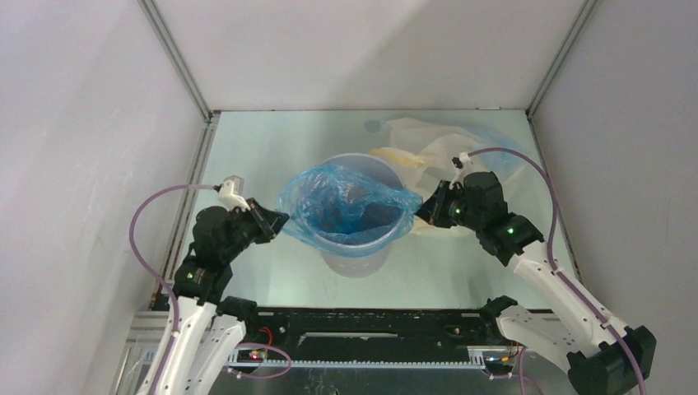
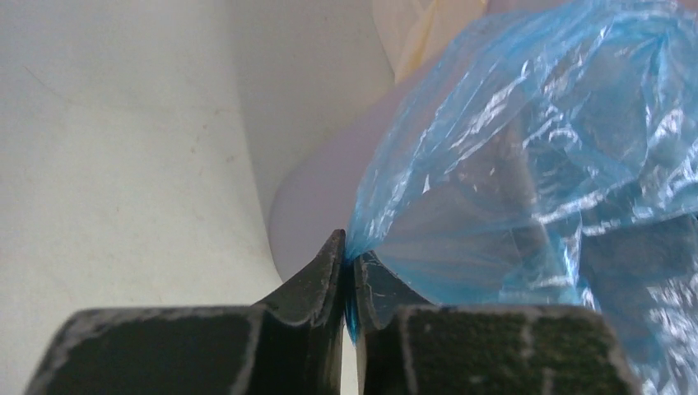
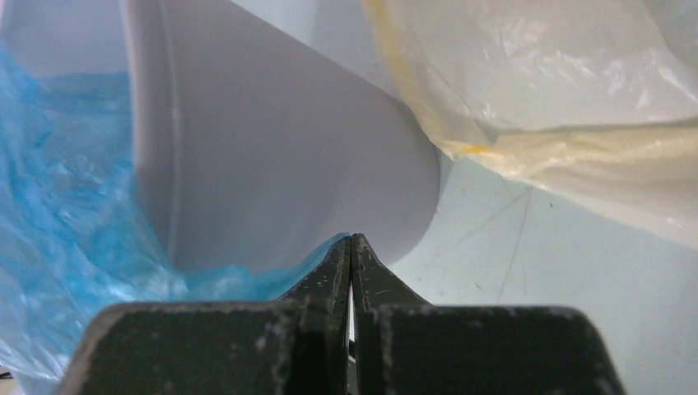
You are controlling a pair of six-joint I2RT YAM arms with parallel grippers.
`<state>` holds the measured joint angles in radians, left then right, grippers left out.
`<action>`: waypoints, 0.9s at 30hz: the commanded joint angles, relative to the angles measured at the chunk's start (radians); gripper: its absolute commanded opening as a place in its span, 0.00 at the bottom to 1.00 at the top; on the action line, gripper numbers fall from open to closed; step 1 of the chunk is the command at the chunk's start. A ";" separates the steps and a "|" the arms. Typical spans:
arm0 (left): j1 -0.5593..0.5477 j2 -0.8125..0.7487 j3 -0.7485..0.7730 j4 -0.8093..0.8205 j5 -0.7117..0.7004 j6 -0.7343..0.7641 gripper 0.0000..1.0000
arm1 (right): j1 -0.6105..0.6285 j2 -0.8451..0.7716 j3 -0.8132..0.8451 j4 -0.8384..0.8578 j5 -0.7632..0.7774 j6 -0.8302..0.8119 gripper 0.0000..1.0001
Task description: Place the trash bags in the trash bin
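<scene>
While my left claw (image 1: 276, 220) and right claw (image 1: 426, 211) each pinch a hem of the blue bag (image 1: 346, 206) spread across the mouth of the bin (image 1: 355, 262), I rate it: light, limp, slippery film; hold bunched edges.

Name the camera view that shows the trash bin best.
Top external: the trash bin shows from above, round rim and near wall, with the blue bag spread over its mouth. The right wrist view gives only a stretch of outer wall and rim; the left wrist view just a sliver of wall behind blue film.
</scene>
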<state>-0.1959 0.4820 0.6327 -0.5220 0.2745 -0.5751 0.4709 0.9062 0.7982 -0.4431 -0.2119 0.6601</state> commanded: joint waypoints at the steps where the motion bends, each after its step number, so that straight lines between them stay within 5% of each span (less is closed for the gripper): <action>1: 0.004 0.101 0.034 0.188 -0.051 0.002 0.16 | -0.006 0.059 0.077 0.108 0.016 -0.024 0.00; 6: 0.004 0.147 0.064 0.154 -0.050 0.040 0.38 | -0.009 0.037 0.078 0.072 0.032 -0.052 0.20; 11: 0.004 0.037 0.060 0.101 -0.110 0.077 0.67 | -0.031 -0.091 0.078 0.026 0.070 -0.141 0.29; 14: 0.004 -0.023 0.089 0.032 -0.148 0.109 0.75 | -0.053 -0.162 0.077 0.021 0.042 -0.191 0.41; 18: 0.004 -0.032 0.146 -0.030 -0.161 0.139 0.75 | -0.074 -0.206 0.095 0.063 -0.081 -0.257 0.50; 23: 0.004 0.007 0.186 -0.051 0.020 0.143 0.50 | -0.077 -0.110 0.233 0.042 -0.212 -0.351 0.50; 27: 0.004 0.028 0.175 -0.059 0.121 0.083 0.44 | -0.081 0.046 0.376 0.002 -0.282 -0.366 0.45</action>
<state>-0.1959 0.4828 0.7979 -0.5529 0.2584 -0.4591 0.3965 0.8326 1.0462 -0.4324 -0.3794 0.3546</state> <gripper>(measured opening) 0.450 0.471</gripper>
